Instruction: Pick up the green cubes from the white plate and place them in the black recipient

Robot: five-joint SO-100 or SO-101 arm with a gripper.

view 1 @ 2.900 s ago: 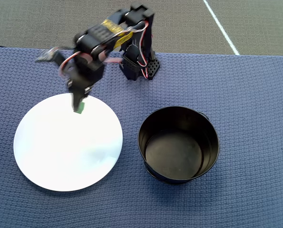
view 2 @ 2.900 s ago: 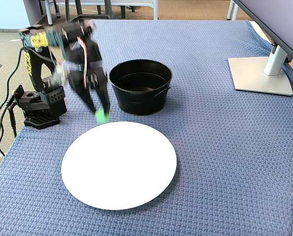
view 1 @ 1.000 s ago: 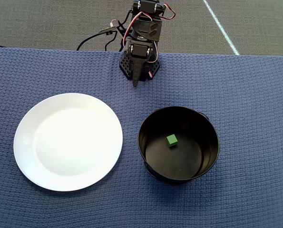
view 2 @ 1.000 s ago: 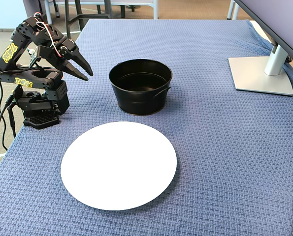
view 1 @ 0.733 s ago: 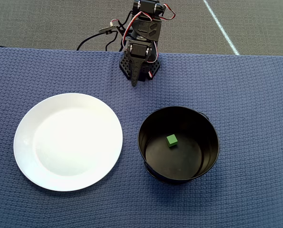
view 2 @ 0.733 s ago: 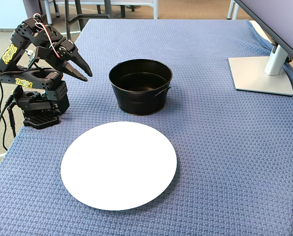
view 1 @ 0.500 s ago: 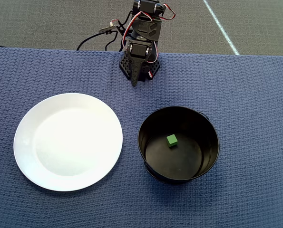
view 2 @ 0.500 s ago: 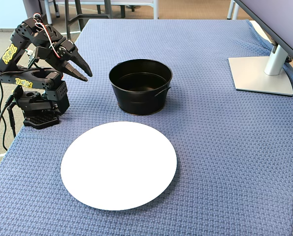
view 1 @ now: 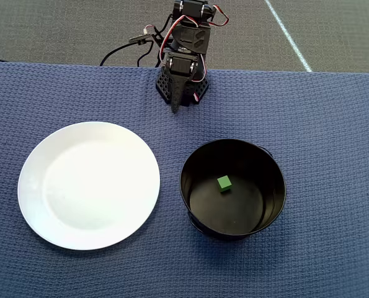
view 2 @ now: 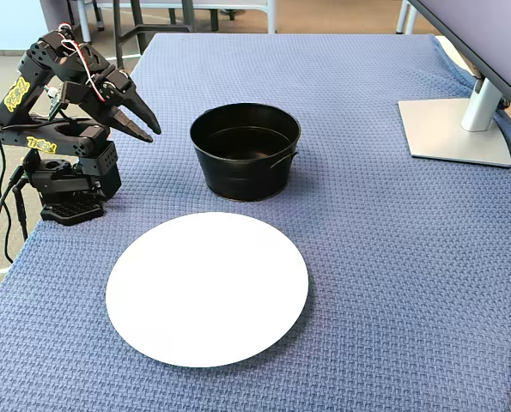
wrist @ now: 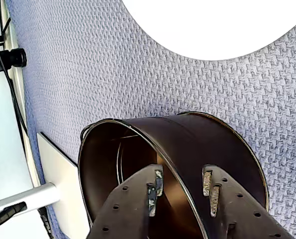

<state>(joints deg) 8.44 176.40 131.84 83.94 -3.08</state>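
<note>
The gripper (wrist: 180, 185) is holding nothing. Its two fingers (wrist: 154, 188) are sitting a little way apart, touching nothing. In the fixed view the gripper (view 2: 150, 127) is hanging in the air near the arm's base (view 2: 66, 202), off to the left of the bucket (view 2: 245, 176). Yellow writing is showing on the arm (view 2: 16, 93), but it is too small to read. One green cube (view 1: 224, 183) is lying inside the black bucket (view 1: 196, 167). The white plate (view 1: 88, 185) is sitting beside the bucket on the blue cloth (view 1: 333, 124).
</note>
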